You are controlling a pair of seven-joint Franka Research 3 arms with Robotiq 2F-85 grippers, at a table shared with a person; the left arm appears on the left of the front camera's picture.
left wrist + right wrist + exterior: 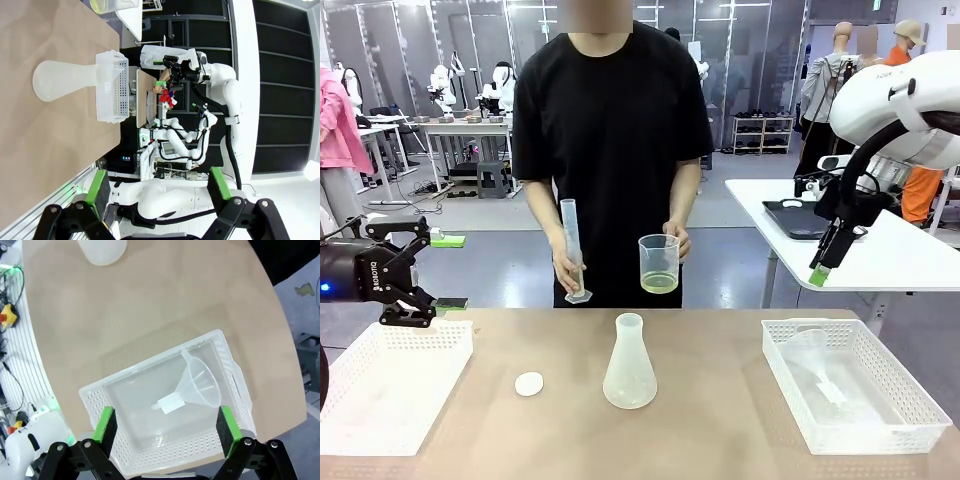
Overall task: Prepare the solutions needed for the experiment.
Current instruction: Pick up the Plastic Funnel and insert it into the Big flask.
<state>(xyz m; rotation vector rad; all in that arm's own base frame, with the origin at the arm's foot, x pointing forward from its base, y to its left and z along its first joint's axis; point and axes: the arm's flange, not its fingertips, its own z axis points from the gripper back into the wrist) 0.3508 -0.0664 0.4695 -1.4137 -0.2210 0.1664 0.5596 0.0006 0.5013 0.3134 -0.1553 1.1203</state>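
Note:
The solutions show as a shallow pale yellow-green layer (659, 283) in a clear beaker (659, 258) that the person holds in one hand at the table's far side. The person's other hand holds a tall graduated cylinder (571, 245). An empty conical flask (629, 365) stands at the table's middle; the left wrist view shows the flask (65, 80) sideways and the beaker's base (107, 5). My left gripper (445, 272) (157, 187) hangs open above the left tray. My right gripper (820, 272) (166, 427) hangs open high above the right tray, holding nothing.
A white mesh tray (380, 438) lies at the front left. Another tray (880, 438) (165, 460) at the right holds a clear funnel (815, 355) (197, 387). A small white disc (529, 384) lies left of the flask. A white side table (890, 260) stands beyond.

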